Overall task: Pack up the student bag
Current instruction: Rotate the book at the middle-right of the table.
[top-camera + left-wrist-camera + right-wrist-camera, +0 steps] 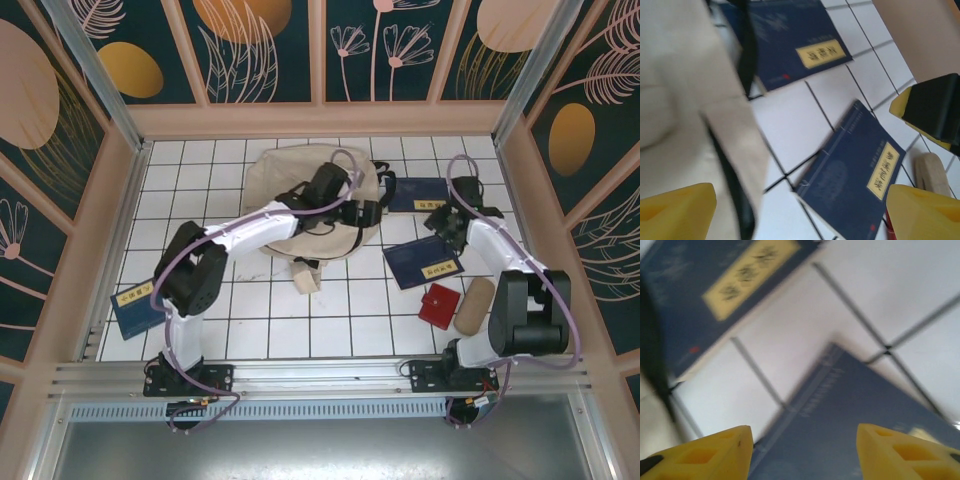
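The student bag [275, 175], large and beige, lies flat at the back middle of the tiled table. Its cloth [670, 100] and a black strap [747, 50] take up the left of the left wrist view. My left gripper [368, 212] hovers over the bag's right edge, and it [801, 195] is open with nothing between its yellow fingers. My right gripper [440, 222] hangs between two navy books, and it [805, 432] is open above the corner of the nearer book [855, 415]. That book [422, 262] lies right of the bag.
A second navy book [418, 193] lies by the bag's upper right, and a third [135, 305] at the left edge. A red wallet [438, 305] and a beige pencil case [474, 305] sit at the front right. Wooden walls enclose the table.
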Available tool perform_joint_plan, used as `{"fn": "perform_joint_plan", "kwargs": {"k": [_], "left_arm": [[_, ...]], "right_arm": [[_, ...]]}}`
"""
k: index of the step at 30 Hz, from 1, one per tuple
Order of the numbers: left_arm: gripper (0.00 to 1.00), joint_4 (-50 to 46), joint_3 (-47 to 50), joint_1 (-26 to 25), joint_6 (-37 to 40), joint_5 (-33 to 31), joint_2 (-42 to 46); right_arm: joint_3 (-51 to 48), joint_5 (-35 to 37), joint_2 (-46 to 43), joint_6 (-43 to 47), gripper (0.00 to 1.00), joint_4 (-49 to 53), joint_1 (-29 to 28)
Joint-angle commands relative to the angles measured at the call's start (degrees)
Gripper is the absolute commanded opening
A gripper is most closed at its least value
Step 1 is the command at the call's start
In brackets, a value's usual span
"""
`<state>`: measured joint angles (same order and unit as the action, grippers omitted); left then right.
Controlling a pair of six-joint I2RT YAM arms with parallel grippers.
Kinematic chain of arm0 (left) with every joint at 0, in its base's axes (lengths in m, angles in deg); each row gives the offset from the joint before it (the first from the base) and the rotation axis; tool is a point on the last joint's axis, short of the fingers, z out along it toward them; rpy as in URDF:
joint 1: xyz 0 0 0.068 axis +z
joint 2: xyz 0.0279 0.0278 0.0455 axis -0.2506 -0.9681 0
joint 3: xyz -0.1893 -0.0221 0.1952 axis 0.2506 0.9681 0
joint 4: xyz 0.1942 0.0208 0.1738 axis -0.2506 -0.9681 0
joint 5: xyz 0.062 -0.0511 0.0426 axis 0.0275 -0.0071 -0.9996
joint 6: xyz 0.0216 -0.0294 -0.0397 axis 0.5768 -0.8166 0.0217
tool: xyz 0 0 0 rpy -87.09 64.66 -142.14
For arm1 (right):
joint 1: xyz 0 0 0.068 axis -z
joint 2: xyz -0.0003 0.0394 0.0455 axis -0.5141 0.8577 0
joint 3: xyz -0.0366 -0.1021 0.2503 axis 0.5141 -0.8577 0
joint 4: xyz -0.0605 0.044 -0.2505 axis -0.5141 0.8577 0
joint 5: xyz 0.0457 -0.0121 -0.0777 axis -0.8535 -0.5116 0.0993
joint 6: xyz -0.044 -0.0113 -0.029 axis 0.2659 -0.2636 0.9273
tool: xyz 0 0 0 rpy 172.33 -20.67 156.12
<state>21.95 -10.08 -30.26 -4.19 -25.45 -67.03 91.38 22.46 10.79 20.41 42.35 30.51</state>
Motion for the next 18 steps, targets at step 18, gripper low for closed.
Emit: {"fn": "perform_joint_plan", "kwargs": {"k": [18], "left_arm": [[0.69, -7.36, -24.38, -6.1, -2.06, -1.4, -22.96]], "right_arm": [[-11.94, -3.44, 1.16, -4.82, 0.48, -0.97, 3.14]]}}
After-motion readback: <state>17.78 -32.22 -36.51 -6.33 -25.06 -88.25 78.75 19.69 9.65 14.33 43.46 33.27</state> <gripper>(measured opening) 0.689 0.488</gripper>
